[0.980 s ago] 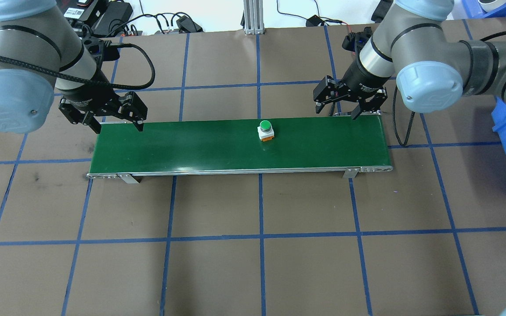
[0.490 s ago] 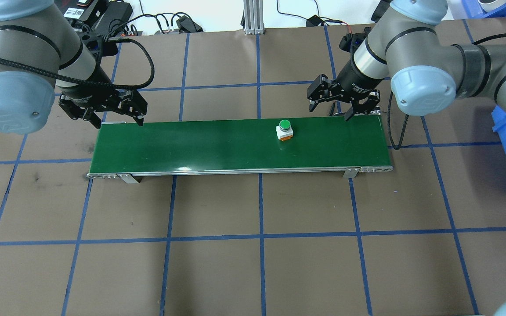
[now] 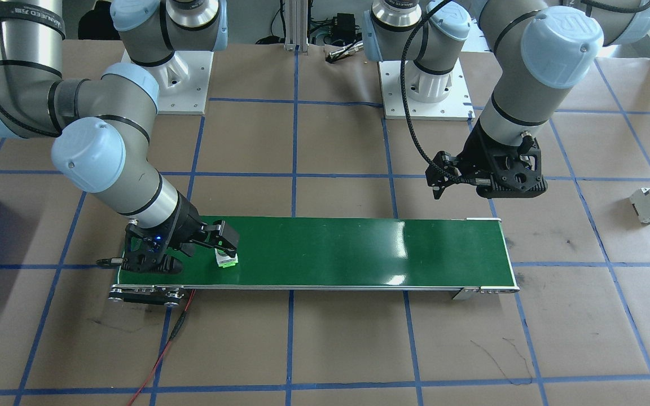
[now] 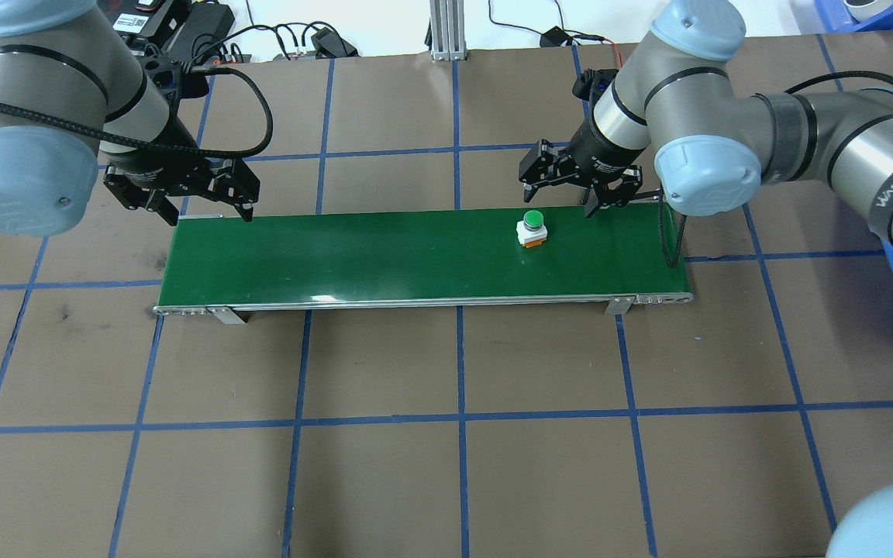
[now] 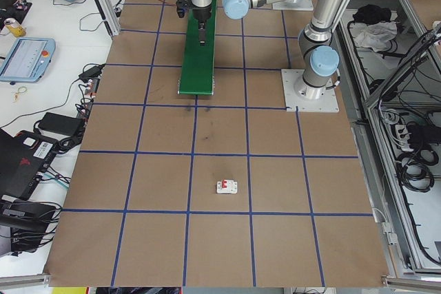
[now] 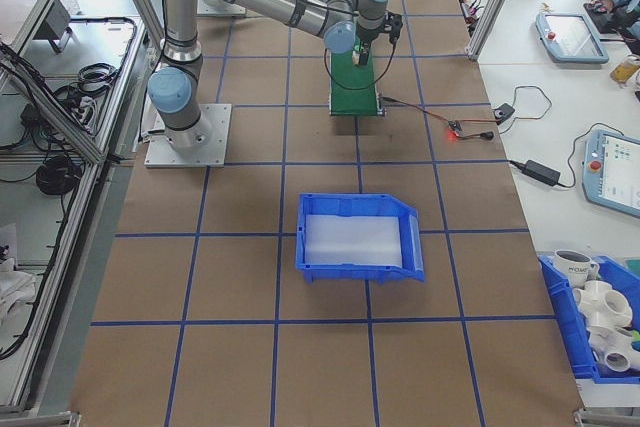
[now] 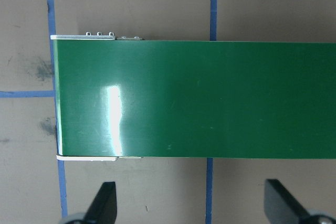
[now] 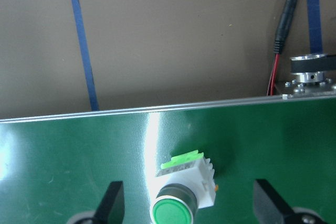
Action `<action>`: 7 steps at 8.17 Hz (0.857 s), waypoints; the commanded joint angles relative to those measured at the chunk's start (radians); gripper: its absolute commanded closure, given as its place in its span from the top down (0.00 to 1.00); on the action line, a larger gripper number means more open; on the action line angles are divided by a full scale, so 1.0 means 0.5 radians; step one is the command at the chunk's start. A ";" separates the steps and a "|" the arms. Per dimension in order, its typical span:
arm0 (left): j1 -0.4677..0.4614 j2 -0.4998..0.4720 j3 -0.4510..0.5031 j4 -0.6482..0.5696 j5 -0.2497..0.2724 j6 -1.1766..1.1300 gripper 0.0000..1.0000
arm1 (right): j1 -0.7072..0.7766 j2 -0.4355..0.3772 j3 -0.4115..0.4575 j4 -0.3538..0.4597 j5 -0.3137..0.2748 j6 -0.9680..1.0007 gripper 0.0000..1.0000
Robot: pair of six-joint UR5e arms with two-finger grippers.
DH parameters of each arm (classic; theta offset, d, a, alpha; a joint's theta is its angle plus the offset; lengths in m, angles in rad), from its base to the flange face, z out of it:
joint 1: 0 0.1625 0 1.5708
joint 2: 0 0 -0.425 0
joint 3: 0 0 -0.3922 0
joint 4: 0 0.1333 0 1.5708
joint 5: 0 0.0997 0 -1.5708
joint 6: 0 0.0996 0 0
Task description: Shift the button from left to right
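Observation:
The button (image 4: pixel 532 229), green cap on a white body, stands upright on the green conveyor belt (image 4: pixel 377 256), right of its middle. My right gripper (image 4: pixel 563 192) hangs open just above and behind it. In the right wrist view the button (image 8: pixel 184 192) sits between the two spread fingers (image 8: pixel 113 203), with a gap on both sides. From the front, a finger of the right gripper (image 3: pixel 195 252) partly covers the button (image 3: pixel 225 260). My left gripper (image 4: pixel 183 194) is open with nothing in it, at the belt's left end; its fingers (image 7: pixel 105 200) frame bare table beside the belt.
A white circuit breaker with a red tab (image 3: pixel 649 204) lies on the table far beyond the belt's left end. A blue bin (image 6: pixel 358 237) stands on my right side. A red wire (image 8: pixel 281 72) runs to the belt's motor end.
The button has travelled rightward along the belt. My right gripper has moved left and come over it, still open. The left gripper drew back slightly, then held still.

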 commanded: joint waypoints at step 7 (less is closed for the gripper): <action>0.001 0.006 0.004 -0.001 0.002 -0.035 1.00 | -0.260 -0.057 -0.084 0.140 -0.675 -0.963 0.24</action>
